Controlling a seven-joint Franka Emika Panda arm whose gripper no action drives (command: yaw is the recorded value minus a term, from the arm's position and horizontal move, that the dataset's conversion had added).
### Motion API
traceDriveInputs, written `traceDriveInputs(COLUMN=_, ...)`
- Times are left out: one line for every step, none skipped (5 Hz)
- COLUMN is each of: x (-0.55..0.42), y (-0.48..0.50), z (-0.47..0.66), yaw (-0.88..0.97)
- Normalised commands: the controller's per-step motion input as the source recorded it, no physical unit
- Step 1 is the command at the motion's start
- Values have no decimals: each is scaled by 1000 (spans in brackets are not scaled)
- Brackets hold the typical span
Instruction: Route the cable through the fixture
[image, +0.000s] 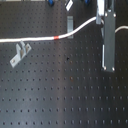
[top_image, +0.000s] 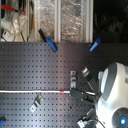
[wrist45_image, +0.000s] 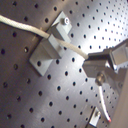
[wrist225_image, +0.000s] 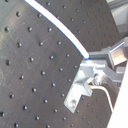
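In the first wrist view the gripper was clenched on the cable, which lay across the fixture between its posts. In the first exterior view the cable ran over the worktop past a second bracket. Judged risk: too much pull could lift the cord out of the slot or let it slip in the grip. The worktop was a black perforated board; beyond it, blue clamps and shelving.
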Motion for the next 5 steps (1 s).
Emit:
traceDriveInputs(x=-237, y=-66, z=1000, yaw=-300)
traceDriveInputs(x=0, y=-2, z=26, yaw=0)
traceDriveInputs(x=77, y=-77, z=-5, yaw=0)
traceDriveInputs(x=-50, y=-362, z=3, yaw=466)
traceDriveInputs(x=-14, y=1, z=0, yaw=3)
